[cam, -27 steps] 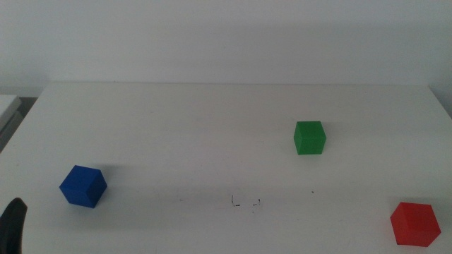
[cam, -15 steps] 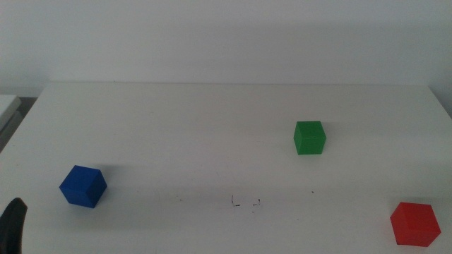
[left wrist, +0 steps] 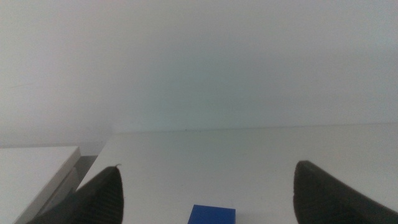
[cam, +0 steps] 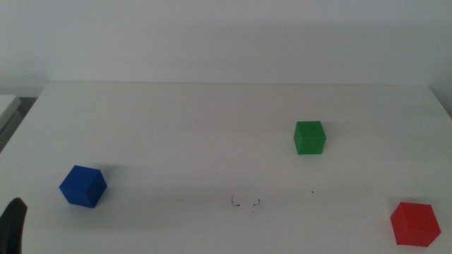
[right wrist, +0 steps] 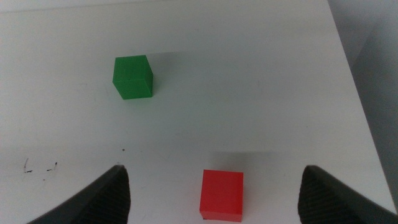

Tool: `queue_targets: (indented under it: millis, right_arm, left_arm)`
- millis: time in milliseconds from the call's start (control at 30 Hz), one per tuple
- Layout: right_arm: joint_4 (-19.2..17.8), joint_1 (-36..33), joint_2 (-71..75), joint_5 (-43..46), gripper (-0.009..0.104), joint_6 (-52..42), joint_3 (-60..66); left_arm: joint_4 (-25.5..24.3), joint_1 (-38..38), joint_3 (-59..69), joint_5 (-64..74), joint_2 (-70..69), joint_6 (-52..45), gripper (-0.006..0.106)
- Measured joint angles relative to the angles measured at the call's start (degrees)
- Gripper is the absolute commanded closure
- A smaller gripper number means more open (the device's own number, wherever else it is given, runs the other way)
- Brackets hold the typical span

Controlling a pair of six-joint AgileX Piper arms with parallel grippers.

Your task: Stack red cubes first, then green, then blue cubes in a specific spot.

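Red cube (right wrist: 222, 193) on desk (cam: 176, 127), just ahead between our right pincer's (right wrist: 211, 205) wide-open, empty jaws: lined up, we judge, for first pick. Left pincer (left wrist: 205, 202) wide open, empty, blue cube (left wrist: 212, 215) ahead.

Three cubes sit on the tabletop (cam: 212, 120), one of each colour: one red cube (cam: 415, 224) at about four o'clock, one green cube (cam: 309, 137) at about two o'clock, one blue cube (cam: 82, 187) at about eight o'clock.
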State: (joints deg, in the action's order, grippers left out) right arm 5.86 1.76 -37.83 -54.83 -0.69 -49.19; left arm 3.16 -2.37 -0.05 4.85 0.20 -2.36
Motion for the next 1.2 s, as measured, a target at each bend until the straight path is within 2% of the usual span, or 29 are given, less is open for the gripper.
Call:
queue_targets:
  millis: [433, 700, 967, 1200]
  right_arm:
    - [1.23, 0.0, -1.08, -4.78, 0.014, -1.94, -0.38]
    - [-0.57, 0.0, -14.11, -14.33, 0.014, 1.41, -4.89]
    - [-1.13, -0.66, -29.11, -14.9, 0.014, 4.49, -5.35]
    - [-3.04, -4.28, -39.28, -10.19, 0.014, 5.9, -5.35]
  left_arm:
    - [0.0, 0.0, 0.0, 0.0, 0.0, 0.0, 0.007]
    - [0.0, 0.0, 0.0, 0.0, 0.0, 0.0, 0.007]
    - [0.0, 0.0, 0.0, 0.0, 0.0, 0.0, 0.007]
    - [0.0, 0.0, 0.0, 0.0, 0.0, 0.0, 0.007]
